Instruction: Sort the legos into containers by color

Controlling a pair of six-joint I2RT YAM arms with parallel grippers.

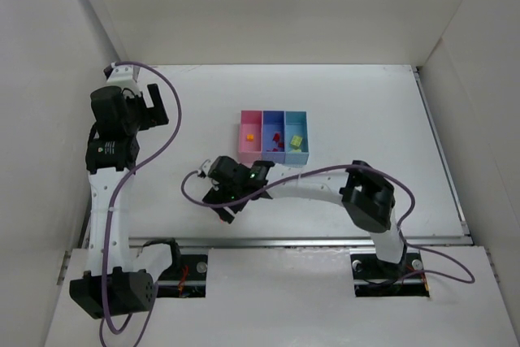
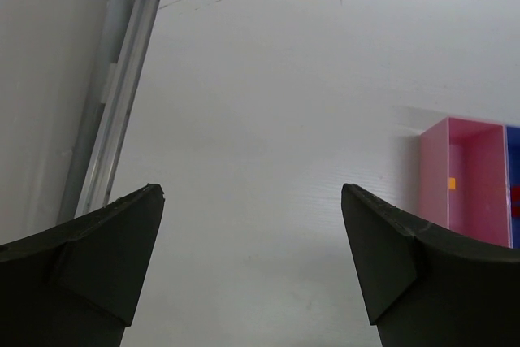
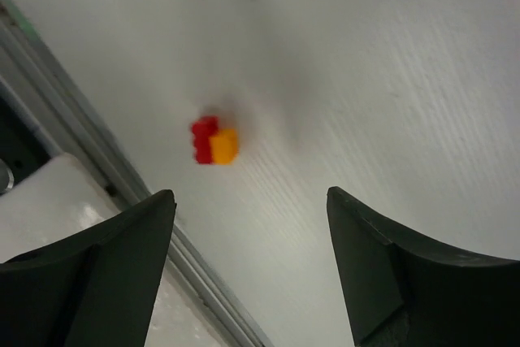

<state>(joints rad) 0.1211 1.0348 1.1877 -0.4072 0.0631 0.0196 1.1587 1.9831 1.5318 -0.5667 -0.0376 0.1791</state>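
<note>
A red brick joined to an orange-yellow brick [image 3: 214,140] lies on the white table close to the front rail, just ahead of my open, empty right gripper [image 3: 250,193]. From above, that gripper [image 1: 225,207] hangs left of centre near the front edge. The pink bin [image 1: 251,145] holds an orange-yellow brick [image 1: 251,136]. The medium blue bin [image 1: 274,119] holds small red bricks [image 1: 276,140]. The light blue bin [image 1: 296,119] holds a yellow-green brick [image 1: 297,142]. My left gripper [image 1: 153,106] is open and empty at the far left; its view [image 2: 252,188] shows the pink bin [image 2: 475,160] to the right.
A metal rail [image 3: 89,148] runs along the table's front edge [image 1: 284,241], close to the joined bricks. White walls enclose the table on the left, back and right. Purple cables loop off both arms [image 1: 175,119].
</note>
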